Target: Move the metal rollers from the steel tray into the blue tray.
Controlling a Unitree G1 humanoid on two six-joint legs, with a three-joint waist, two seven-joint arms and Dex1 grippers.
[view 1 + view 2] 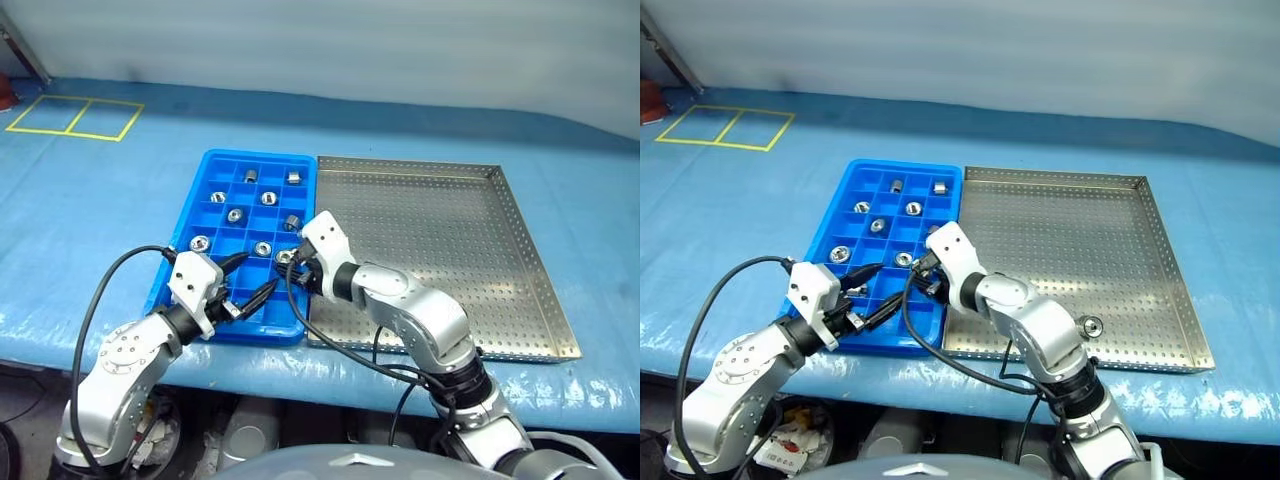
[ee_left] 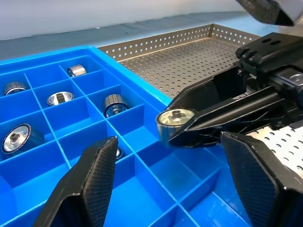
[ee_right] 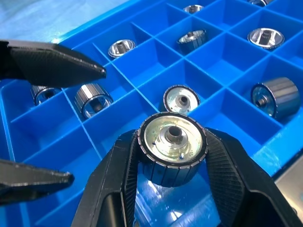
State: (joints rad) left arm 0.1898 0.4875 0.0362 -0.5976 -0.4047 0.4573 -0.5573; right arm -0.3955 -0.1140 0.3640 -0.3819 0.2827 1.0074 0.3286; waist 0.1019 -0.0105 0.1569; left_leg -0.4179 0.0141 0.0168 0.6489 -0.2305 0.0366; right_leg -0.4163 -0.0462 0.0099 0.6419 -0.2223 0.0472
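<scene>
Now right hand [image 3: 171, 156] grips roller [image 3: 171, 142] over blue tray [image 3: 142, 71].

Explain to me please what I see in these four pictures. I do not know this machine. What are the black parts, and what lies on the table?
This is a humanoid robot with two arms. Two pictures come from cameras on its head, looking down over the arms; the other two come from a camera on each wrist.

On the blue-covered table lie a blue tray with small square compartments and beside it a steel tray with a perforated floor. Several metal rollers already sit in the compartments.

The black parts are the fingers of each end effector. The right end effector is shut on a roller above the blue tray. The left end effector is open and holds nothing, close beside the right one.
</scene>
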